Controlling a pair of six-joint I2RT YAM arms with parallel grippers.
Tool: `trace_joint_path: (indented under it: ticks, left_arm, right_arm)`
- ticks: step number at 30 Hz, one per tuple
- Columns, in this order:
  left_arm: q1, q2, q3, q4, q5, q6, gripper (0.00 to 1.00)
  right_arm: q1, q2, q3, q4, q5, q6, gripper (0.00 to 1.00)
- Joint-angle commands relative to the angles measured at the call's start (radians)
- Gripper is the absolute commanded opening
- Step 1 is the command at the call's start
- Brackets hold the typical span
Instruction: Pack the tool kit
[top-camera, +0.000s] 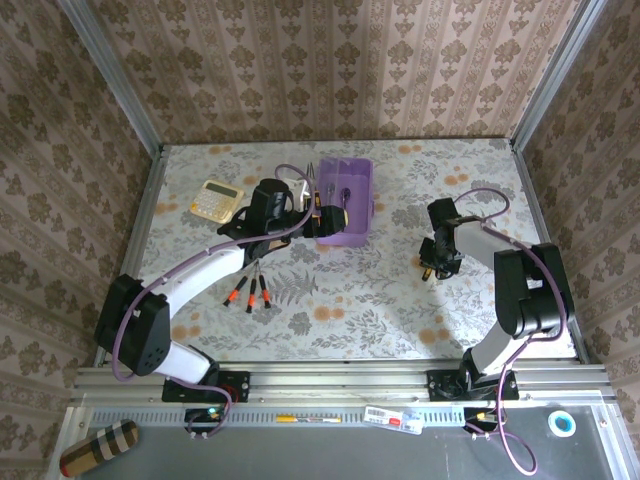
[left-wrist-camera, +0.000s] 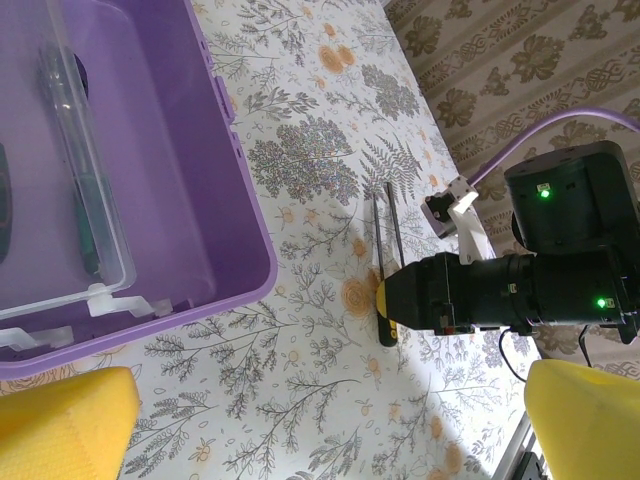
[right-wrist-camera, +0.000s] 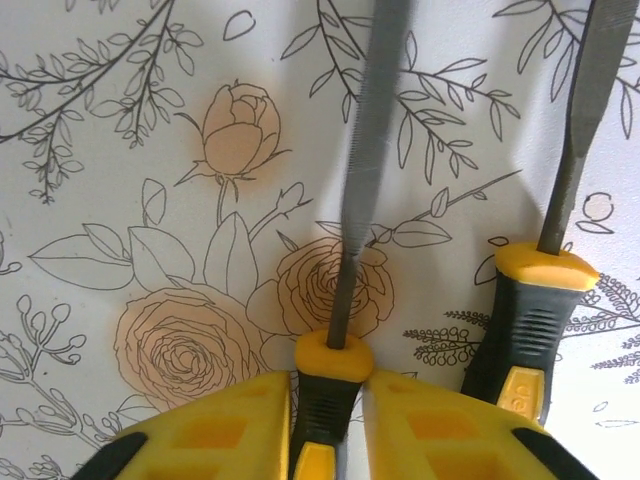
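1. Orange-handled screwdrivers (top-camera: 250, 291): loose on the table (top-camera: 380, 310), just beside my left forearm and outside the case. The left arm is the nearer one.
2. Left gripper (top-camera: 328, 215): fingers spread wide with nothing between them, poised at the purple case's near-left wall.
3. Purple case (top-camera: 346, 205): open, at the far middle of the table. My left wrist camera shows a green tool (left-wrist-camera: 86, 228) lying inside, which the top camera leaves too small to make out.
4. Right gripper (top-camera: 433, 262): pads pinching the handle of a yellow-and-black tool (right-wrist-camera: 325, 400). Its shaft runs straight ahead from the fingertips. The case lies to this gripper's left, well apart, so I judge a leftward carry comes next.
5. Second yellow-and-black tool (right-wrist-camera: 535, 305): parallel, just right of the pinched one, untouched. The right wrist camera separates the pair, while the top camera blurs them.
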Motion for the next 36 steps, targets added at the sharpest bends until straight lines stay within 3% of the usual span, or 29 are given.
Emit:
trace_joint_path:
  ticks: [1,8,20,28,36]
  left_arm:
    - [0.004,-0.021,0.031,-0.016,-0.006,0.032,1.00]
    - [0.007,-0.028,0.032,-0.026,-0.020,0.043,1.00]
    - [0.037,-0.030,0.037,-0.062,-0.076,0.076,1.00]
    - [0.129,-0.025,0.043,-0.083,-0.095,0.068,1.00]
    - [0.250,-0.072,0.027,-0.070,-0.115,0.044,1.00]
  right_arm:
    - [0.005,0.021,-0.008,0.006,-0.001,-0.015,0.24]
    - [0.009,-0.016,-0.007,0.006,-0.007,-0.020,0.15]
    - [0.077,-0.083,0.078,-0.032,-0.004,-0.003,0.14]
    - [0.221,-0.053,0.242,-0.035,0.006,0.044,0.13]
    - [0.349,0.136,0.533,-0.012,-0.030,0.058,0.14]
